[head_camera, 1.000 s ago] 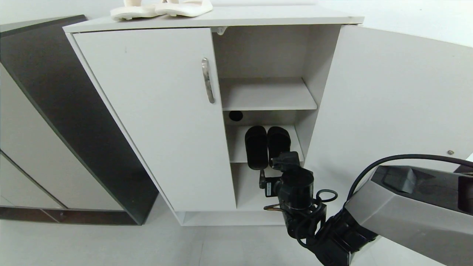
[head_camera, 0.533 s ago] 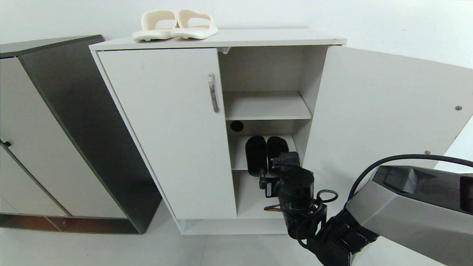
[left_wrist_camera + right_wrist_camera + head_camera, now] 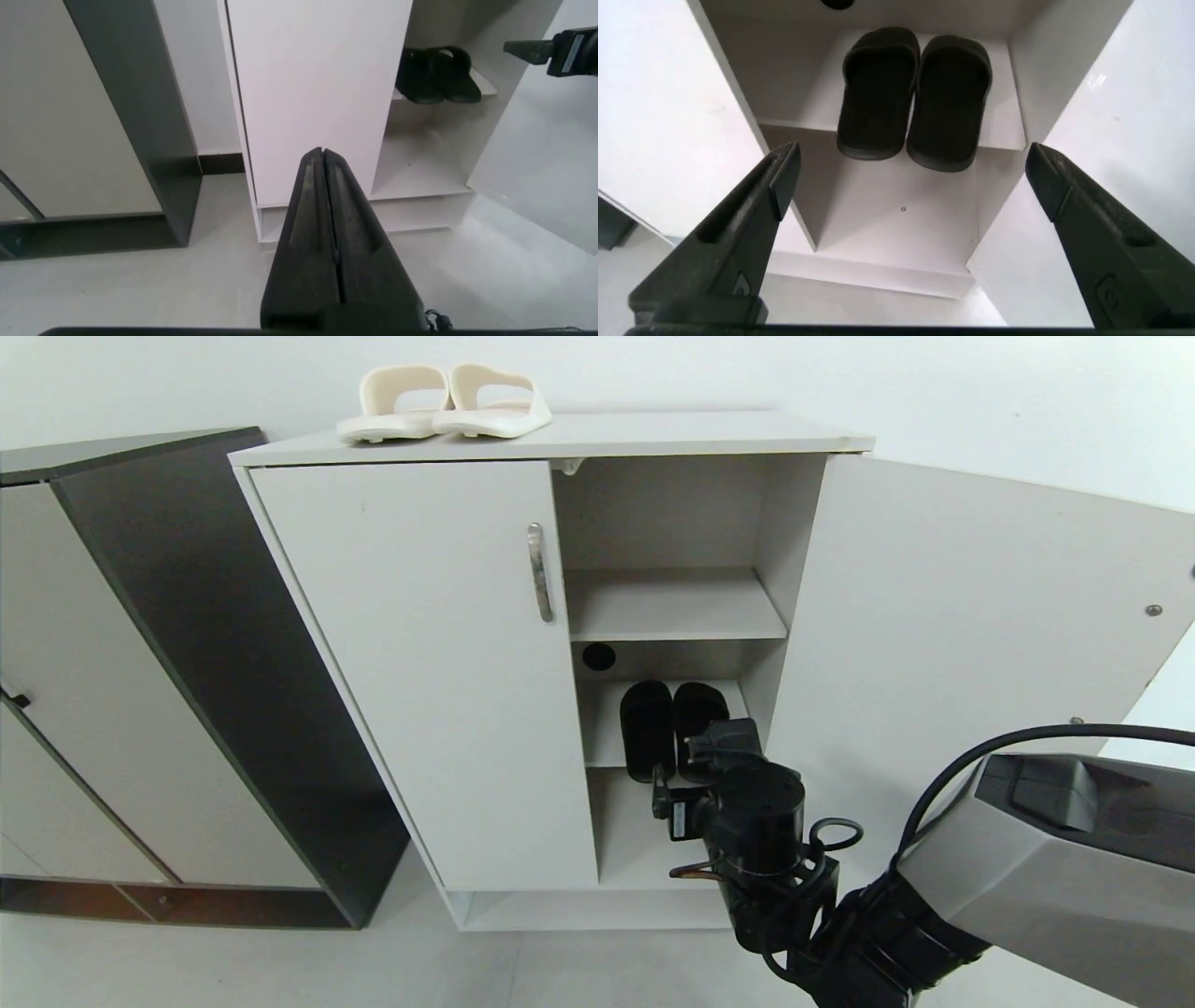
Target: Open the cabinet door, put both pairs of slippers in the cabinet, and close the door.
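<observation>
Hanging low in front of the cabinet [image 3: 653, 427], the right gripper [image 3: 912, 154] has its jaws spread wide apart with nothing between them, just below and in front of the black slippers [image 3: 674, 723]. That pair sits side by side on the middle shelf [image 3: 602, 728], toes pointing into the cabinet, with the right-hand door [image 3: 952, 607] swung fully open. So one pair looks home, and the cream slippers [image 3: 443, 403] are the job left. They rest together on the cabinet top, above the closed left-hand door [image 3: 420, 663]. From the right gripper that is well up and off to the robot's left. From this low angle their long axis is hard to call. The left gripper [image 3: 322, 154] has its jaws pressed together and sits low, facing the foot of the closed door. The cream pair lies on its side, so it looks the more natural arm for the pick.
</observation>
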